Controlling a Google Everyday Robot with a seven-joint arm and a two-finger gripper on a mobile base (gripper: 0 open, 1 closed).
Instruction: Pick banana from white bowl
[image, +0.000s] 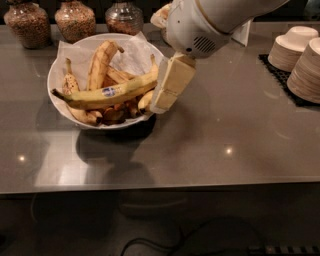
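The banana (95, 95) is long and yellow with a dark stem tip and a small blue-and-white sticker at its middle. It lies across the top of the other fruit in the white bowl (54, 68), which is lined with crumpled white paper and stands at the left of the grey table. Shorter brown-spotted bananas (100, 62) lie under and behind it. My gripper (160, 106) hangs tilted from the white arm at the bowl's right rim, its tip beside the banana's right end. It holds nothing that I can see.
Three jars of brown grains (75, 19) stand behind the bowl at the table's far edge. Two stacks of small beige bowls (300, 55) sit on a black mat at the far right. The table's front edge (160, 186) runs across the lower middle.
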